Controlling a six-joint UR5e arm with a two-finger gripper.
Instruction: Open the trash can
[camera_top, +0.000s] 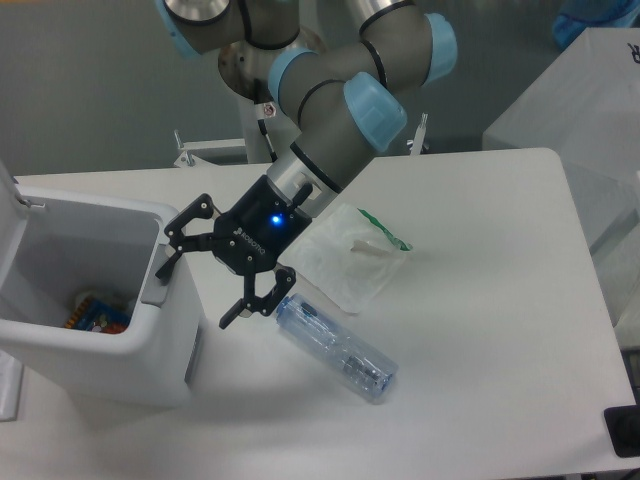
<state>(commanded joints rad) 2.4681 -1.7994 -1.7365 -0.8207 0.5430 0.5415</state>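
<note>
I hold the gripper (196, 278) with its jaws wide apart and nothing between them, because here I only need one fingertip (166, 264) as a pusher, not a grasp. The upper finger lies against the grey push tab (157, 283) on the near edge of the trash can (95, 345), and the lower finger hangs free over the table (500, 300), not touching anything. The trash can stands just beside the jaws, on their open side, and its lid (8, 185) stands up at the far side, so the inside is open and I see some coloured rubbish (95, 312) at the bottom. I judge the opening is done. Behind the jaws, below the wrist, lie a clear plastic bottle (335, 345) and a crumpled plastic bag (350, 255); the bottle is far below the lower finger, so I can pull back without lifting first.
</note>
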